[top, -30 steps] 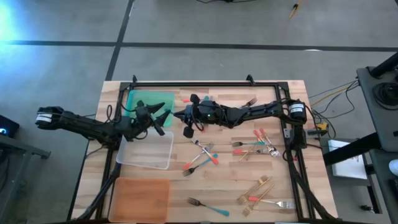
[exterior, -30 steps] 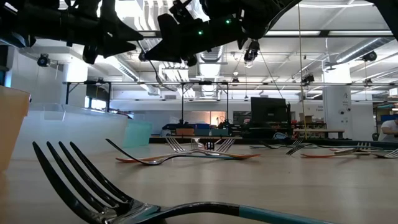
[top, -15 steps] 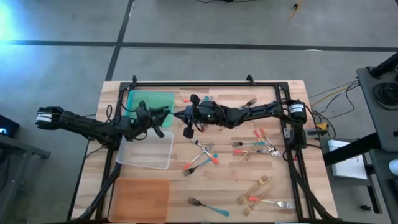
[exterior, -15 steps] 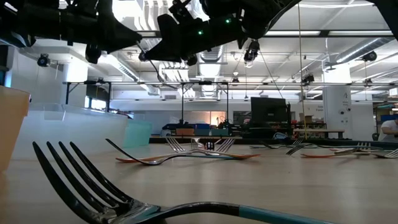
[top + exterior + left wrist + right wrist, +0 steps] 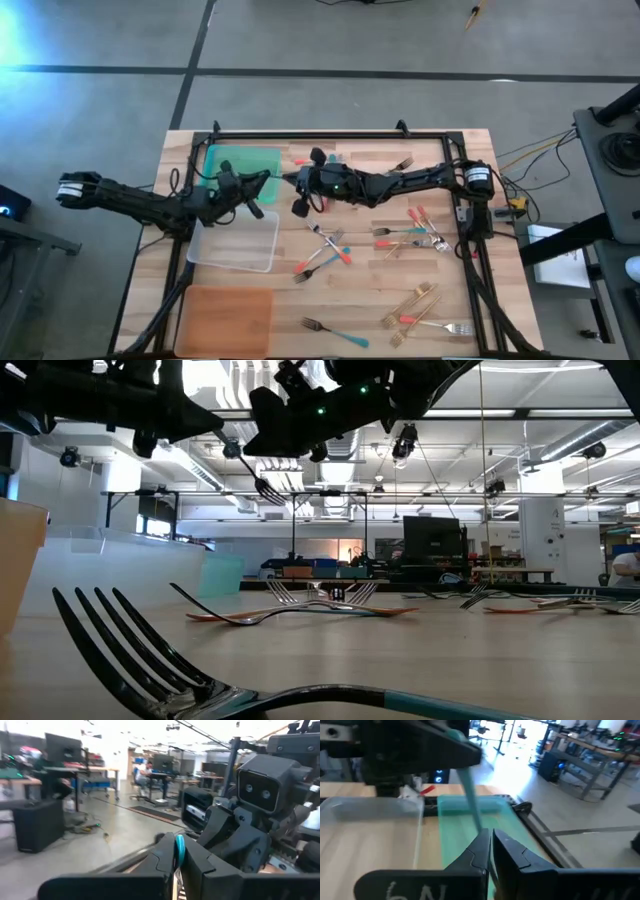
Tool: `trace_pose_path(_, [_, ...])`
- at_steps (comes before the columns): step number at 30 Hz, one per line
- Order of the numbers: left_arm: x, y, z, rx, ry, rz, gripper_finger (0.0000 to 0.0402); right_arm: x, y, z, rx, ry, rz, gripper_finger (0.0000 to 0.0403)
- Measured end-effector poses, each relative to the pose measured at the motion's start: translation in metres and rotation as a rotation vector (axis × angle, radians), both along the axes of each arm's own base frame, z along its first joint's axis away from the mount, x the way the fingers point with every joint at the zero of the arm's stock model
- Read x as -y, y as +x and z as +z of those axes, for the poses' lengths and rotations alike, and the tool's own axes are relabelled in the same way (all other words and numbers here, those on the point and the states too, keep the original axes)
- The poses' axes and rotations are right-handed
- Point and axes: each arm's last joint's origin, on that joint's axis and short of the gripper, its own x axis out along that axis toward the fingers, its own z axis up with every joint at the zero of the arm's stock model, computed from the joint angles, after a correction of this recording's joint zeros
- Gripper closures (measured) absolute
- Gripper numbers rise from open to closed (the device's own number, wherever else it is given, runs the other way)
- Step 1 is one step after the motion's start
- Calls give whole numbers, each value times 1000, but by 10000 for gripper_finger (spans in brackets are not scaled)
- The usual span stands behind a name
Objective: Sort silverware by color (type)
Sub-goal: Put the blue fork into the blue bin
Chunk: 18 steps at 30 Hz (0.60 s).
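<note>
Handover: left tool (image 5: 262,184) and right tool (image 5: 288,181) both pinch one teal fork (image 5: 468,795)
Advice: right frees first; green tray (image 5: 240,160) at 9 o'clock

Legible text: almost none. Right wrist view: pale hand-drawn marks on dark body of right gripper (image 5: 487,851), near lower edge; read roughly as "6N", cut off by frame edge, reading uncertain. No labels, brands or numbers readable on trays, forks, table frame or arms in high view. Low view: room signage and screens too distant to read. Left wrist view: monitors and equipment in room show no readable lettering.
</note>
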Motion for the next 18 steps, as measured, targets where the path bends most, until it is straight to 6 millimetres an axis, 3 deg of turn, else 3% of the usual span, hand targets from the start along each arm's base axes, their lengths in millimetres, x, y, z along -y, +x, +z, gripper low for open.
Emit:
trace_pose_path(6, [-3,-10,7,-25,47,93,401,4,-4,7,-3,-8,-10,390])
trace_pose_path(13, [-15,-32,-5,-343,78,668,401,13,-13,8,-106,0,-35,390])
trace_pose_path(18, [-22,-35,-13,-452,107,714,401,16,-18,-1,-246,-42,-20,390])
